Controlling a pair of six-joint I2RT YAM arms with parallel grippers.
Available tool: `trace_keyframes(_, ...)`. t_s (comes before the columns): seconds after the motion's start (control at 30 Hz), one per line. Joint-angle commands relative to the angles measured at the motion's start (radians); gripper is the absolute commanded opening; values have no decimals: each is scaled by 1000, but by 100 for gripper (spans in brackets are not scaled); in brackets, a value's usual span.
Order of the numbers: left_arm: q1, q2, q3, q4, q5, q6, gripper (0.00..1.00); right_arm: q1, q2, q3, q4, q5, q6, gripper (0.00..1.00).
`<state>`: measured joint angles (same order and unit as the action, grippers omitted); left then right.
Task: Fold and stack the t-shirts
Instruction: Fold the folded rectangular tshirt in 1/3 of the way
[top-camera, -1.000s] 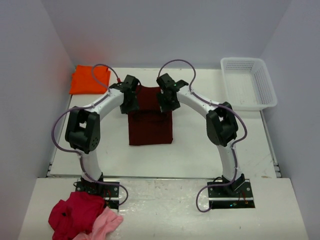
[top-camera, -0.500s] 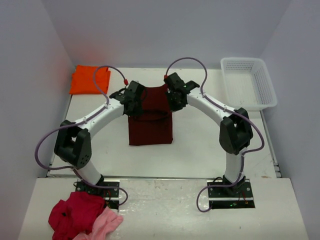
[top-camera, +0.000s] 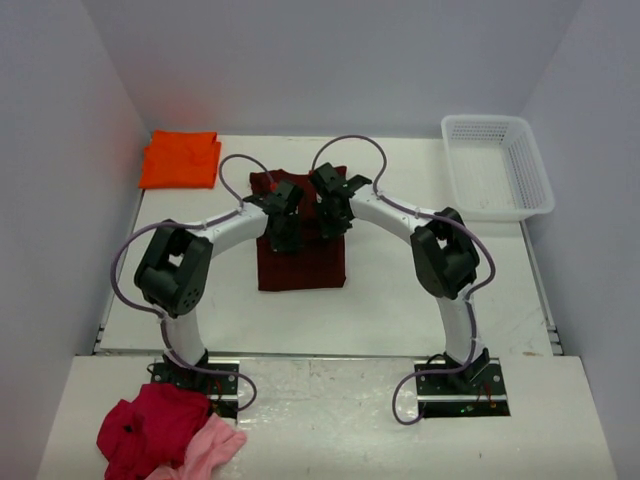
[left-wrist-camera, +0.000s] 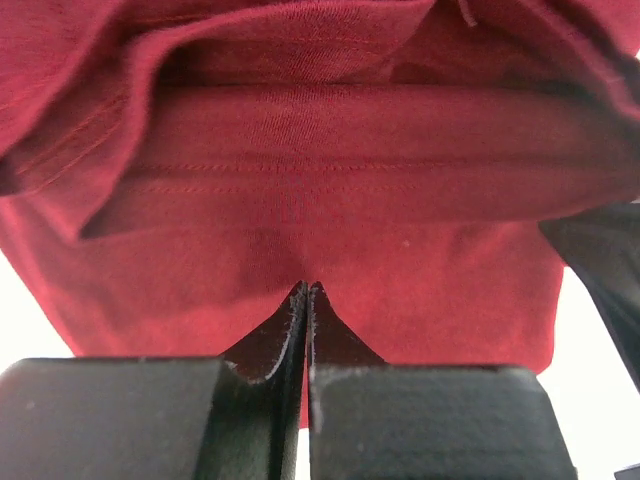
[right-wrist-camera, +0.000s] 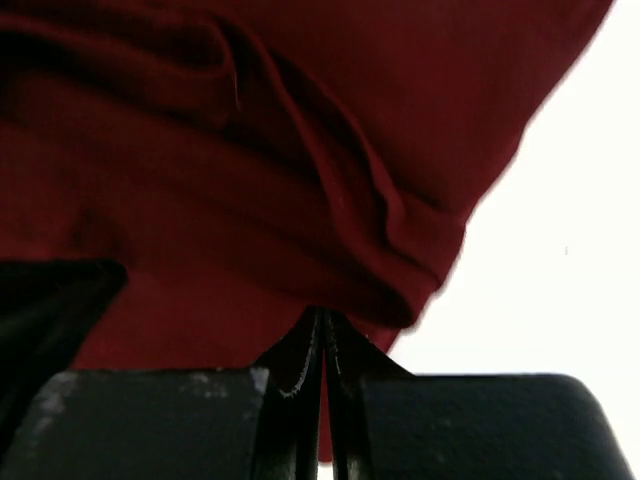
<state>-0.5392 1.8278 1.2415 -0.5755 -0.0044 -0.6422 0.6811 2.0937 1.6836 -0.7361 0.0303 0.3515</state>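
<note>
Maroon shirt (top-camera: 300, 270) lying on the counter (top-camera: 400, 290) under left claw (left-wrist-camera: 306, 290) and right claw (right-wrist-camera: 322, 315), both clamped closed; orange shirt (top-camera: 180, 160) at far-left corner.

Your two arms look the same. Your left arm (top-camera: 228, 224) and your right arm (top-camera: 388, 211) are smooth white tubes with fat black blocks (top-camera: 172, 270) at the bends. A thin purple cable (top-camera: 239, 158) loops along each arm. Each arm sits on a flat black plate (top-camera: 196, 379). Up close, your jaws are black, with flat tops, thin pointy tips and little pale scuffs on the edges.
</note>
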Motion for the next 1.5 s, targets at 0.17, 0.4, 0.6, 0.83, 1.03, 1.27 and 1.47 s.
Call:
trace_keyframes(0.17,1,53,-72,69,46,7,0,-14,156,178,23,-18,-22,0)
trace_keyframes(0.4,-4,-16,-186,92,26,4,0,-83,279,413,-17,5,-48,0)
trace_keyframes(0.6,-11,-47,-237,103,24,3,0,-136,388,712,-121,3,-98,0)
trace_keyframes(0.83,-18,-59,-182,89,9,6,0,-150,153,547,-96,7,-97,0)
trace_keyframes(1.03,-18,-2,-2,5,-60,19,0,-83,-134,89,7,-10,-26,0)
trace_keyframes(1.27,-18,-1,36,-4,-72,12,0,15,-346,-263,87,-10,56,0)
trace_keyframes(1.47,-16,53,73,-12,-83,18,0,61,-344,-361,144,-41,107,0)
